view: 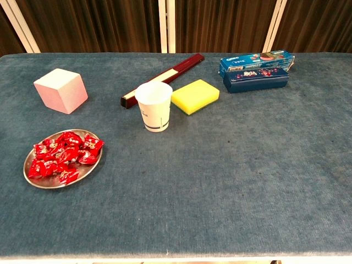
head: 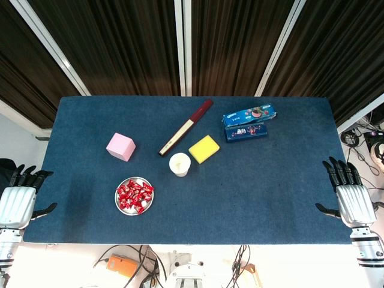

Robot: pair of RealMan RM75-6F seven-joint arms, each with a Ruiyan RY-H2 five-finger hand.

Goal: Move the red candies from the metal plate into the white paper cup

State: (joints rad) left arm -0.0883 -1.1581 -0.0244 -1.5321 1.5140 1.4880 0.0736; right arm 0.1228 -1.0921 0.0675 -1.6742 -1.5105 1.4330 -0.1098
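The red candies (view: 64, 154) are lying heaped in the metal plate (view: 33, 179) at the front-left of the blue desk (view: 231, 181), and none are showing in the white paper cup (view: 154, 106) yet. They are looking small, light and individually wrapped in glossy red film with white print, so they will probably be feeling slick and crinkly, sliding against each other when pinched. Taking 1 from the top of the pile, by the body or a twisted wrapper end, is looking safest. The plate is shallow and may be skidding if pushed sideways. The cup is standing upright behind and to the right of the plate, light and easy to tip, so the candies should be dropping from above. The left hand (head: 18, 201) and right hand (head: 350, 195) are resting at the desk's opposite edges, fingers spread, holding nothing
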